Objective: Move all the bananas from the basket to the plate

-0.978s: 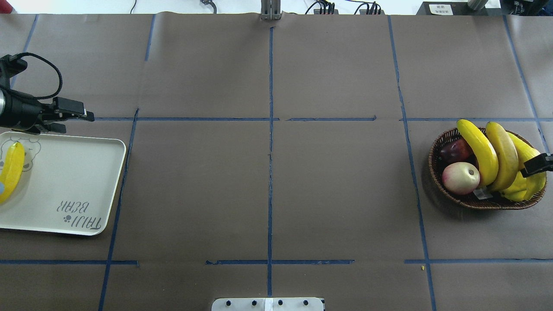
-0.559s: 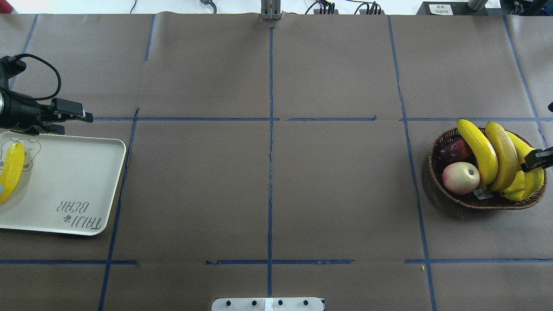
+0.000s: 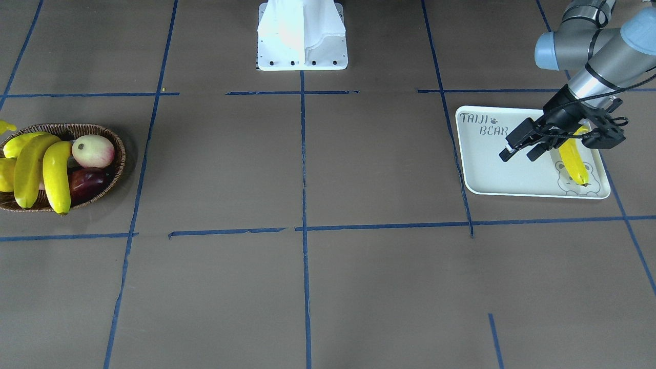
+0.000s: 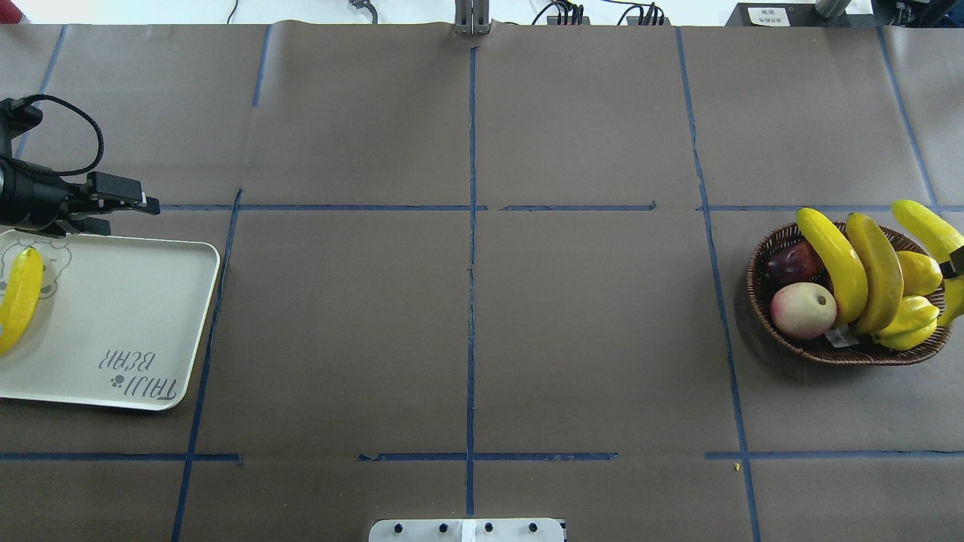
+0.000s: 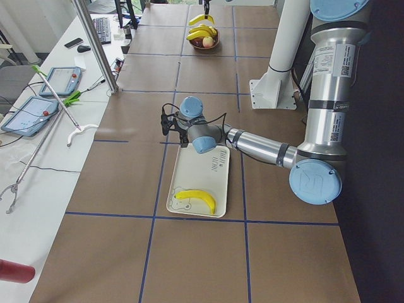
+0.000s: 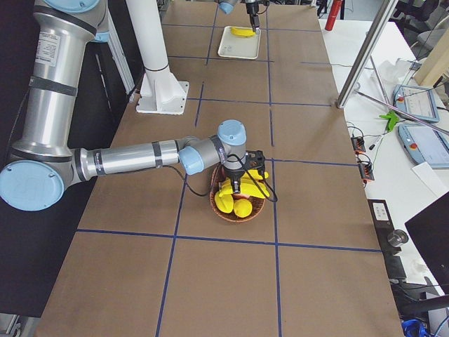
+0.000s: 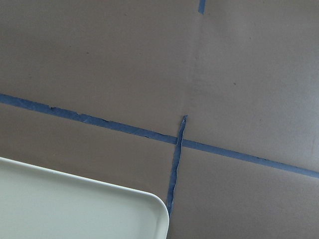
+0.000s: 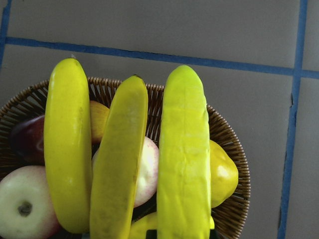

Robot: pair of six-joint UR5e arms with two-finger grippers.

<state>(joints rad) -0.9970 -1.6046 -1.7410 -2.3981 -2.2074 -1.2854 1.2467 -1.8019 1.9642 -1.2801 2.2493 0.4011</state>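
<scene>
- Overhead, 4 bananas showed: long, curved, smooth bright-yellow skins w/ dark tips.
- Held banana (image 4: 928,224): the greenish one, its skin faintly pebbled in the right wrist view (image 8: 184,159). It hung raised at the basket's outer side, its upper end past the rim.
- Right gripper (image 4: 956,263) was clamped on the held banana approx. mid-length. Only a dark sliver of it showed at the frame edge.
- Bright banana (image 4: 832,260) & golden banana (image 4: 877,271) lay side by side across the basket, ends resting over the rim. The golden one was duller and more matte.
- Basket (image 4: 753,290): shallow oval, brown woven wicker, near the table's right edge. It also held a pink-cream apple (image 4: 802,310), a glossy dark red fruit (image 4: 791,262) & stubby yellow-green fruits (image 4: 915,272).
- Plate banana (image 4: 19,301) lay flat at the plate's bear-drawing end, partly over the bear drawing.
- Plate (image 4: 120,301): flat white rectangular tray w/ rounded corners, a low lip & "TAIJI BEAR" lettering, at the table's left edge.
- Left gripper (image 3: 517,154): fingers spread, holding nothing, by the plate's edge away from the robot.
- Table (image 4: 467,339): matte brown paper w/ a blue tape grid.
</scene>
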